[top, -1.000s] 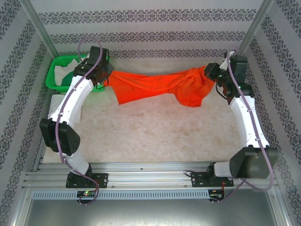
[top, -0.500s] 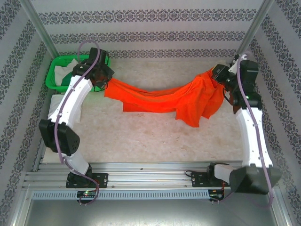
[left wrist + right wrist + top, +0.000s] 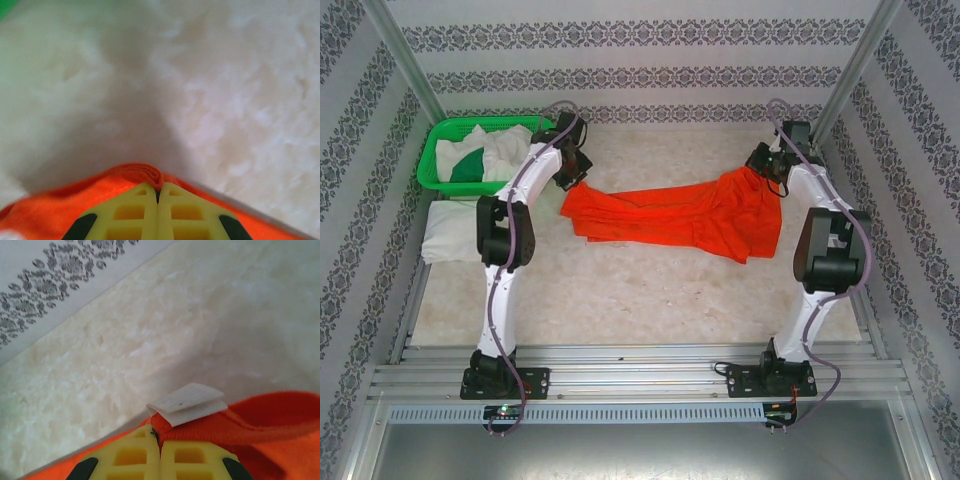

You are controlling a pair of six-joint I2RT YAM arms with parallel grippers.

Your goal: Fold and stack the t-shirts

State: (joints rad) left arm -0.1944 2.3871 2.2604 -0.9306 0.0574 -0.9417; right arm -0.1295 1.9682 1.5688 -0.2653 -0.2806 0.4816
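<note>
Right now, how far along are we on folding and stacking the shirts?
Looks done: one white t-shirt lies flat beside the basket, apparently folded. In hand: the orange t-shirt, pinched at opposite ends by the left hand and right hand, bunched across the table, unfolded. Left: white cloth and a dark green shirt in the basket.

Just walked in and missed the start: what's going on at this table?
Two robot arms hold an orange-red t-shirt stretched between them. The left gripper is shut on one edge, the right gripper on the neck edge beside the white label. White and dark green cloth sits in the green basket at far left.
</note>
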